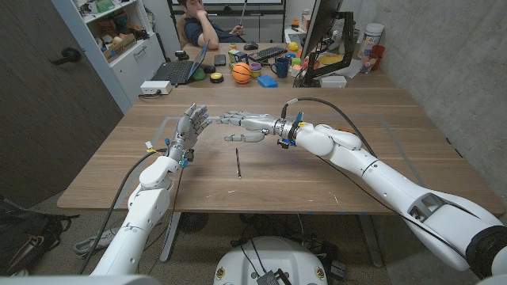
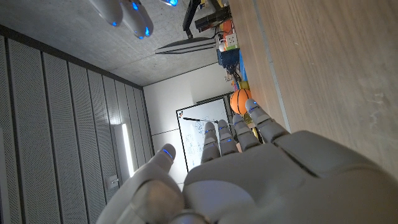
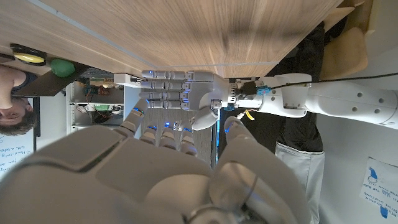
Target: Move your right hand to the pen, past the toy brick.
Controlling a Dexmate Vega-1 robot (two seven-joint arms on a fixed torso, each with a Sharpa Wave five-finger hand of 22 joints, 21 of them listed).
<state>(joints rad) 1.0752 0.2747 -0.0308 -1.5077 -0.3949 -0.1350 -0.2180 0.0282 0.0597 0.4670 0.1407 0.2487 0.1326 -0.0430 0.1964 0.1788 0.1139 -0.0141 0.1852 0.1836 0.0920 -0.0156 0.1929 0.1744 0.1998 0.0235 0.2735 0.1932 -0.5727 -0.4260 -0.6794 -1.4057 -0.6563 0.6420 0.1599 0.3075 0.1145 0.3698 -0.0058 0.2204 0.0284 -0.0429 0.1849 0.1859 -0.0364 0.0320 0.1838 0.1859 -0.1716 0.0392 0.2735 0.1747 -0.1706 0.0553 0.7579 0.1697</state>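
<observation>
1. Reaching over the desk [image 1: 333, 170], your right hand [image 1: 245, 121] hangs just behind the pen [image 1: 238, 161], fingers [image 1: 230, 119] spread and holding nothing.
2. Look: the pen lies flat in the middle, easy to reach from above.
3. Your left hand [image 1: 190, 125] stands up beside it, fingers apart, empty, keeping out of the way.
4. You cannot spot any toy brick nearby.

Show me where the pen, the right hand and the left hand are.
pen [image 1: 238, 162], head view, middle of its thin shaft.
right hand [image 1: 247, 125], head view, back of the hand.
left hand [image 1: 190, 125], head view, palm below the fingers.
</observation>
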